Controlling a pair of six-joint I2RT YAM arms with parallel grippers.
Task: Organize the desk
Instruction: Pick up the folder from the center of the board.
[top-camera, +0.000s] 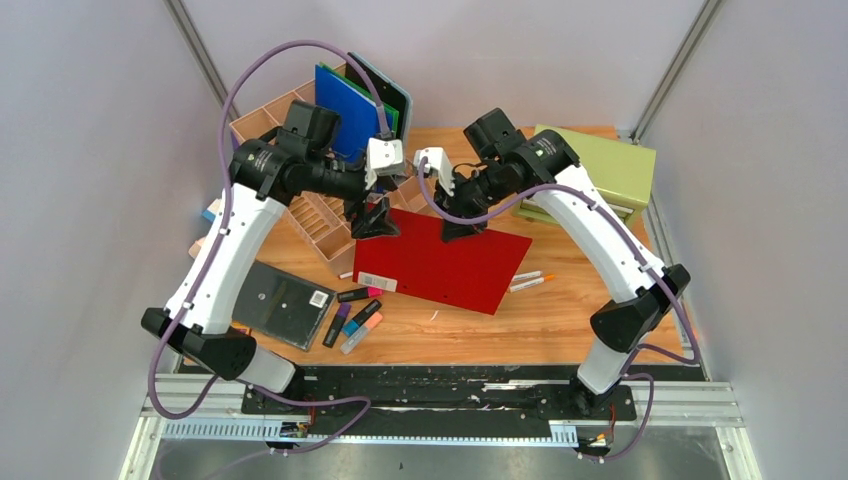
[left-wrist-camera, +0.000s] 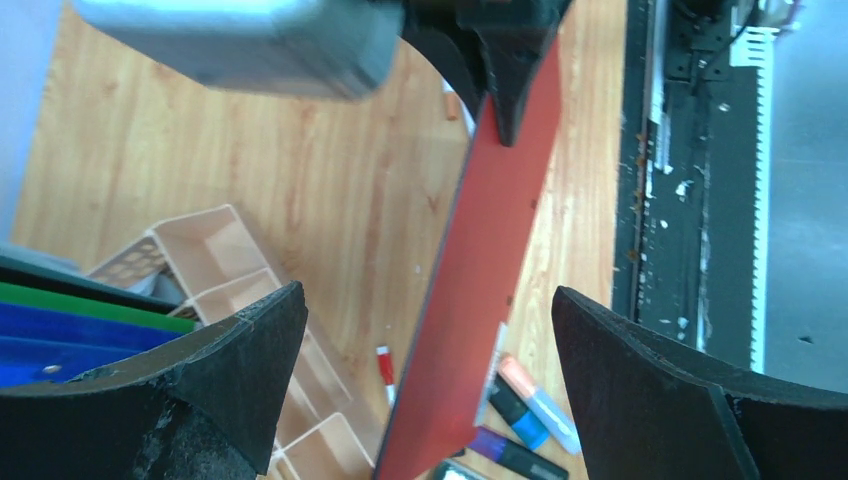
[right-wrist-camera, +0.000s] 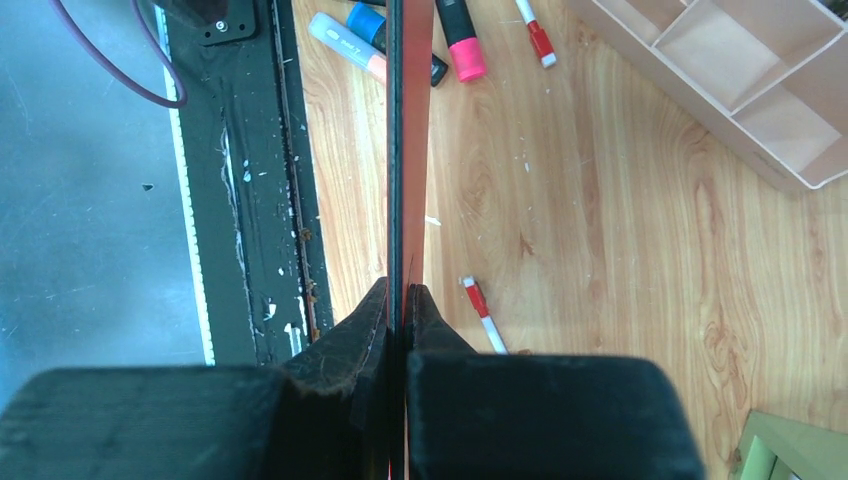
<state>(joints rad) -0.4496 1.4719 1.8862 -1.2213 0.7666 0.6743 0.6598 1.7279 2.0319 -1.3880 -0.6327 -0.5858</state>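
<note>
Top external: desk (top-camera: 560, 320) runs sideways; right jaws clench red folder (top-camera: 450, 265) (left jaws released).

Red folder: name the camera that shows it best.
Top external: the red folder shows nearly its whole face, pinched by the right hand. Left wrist sees it slanted, partly cropped; right wrist sees only its edge.
</note>
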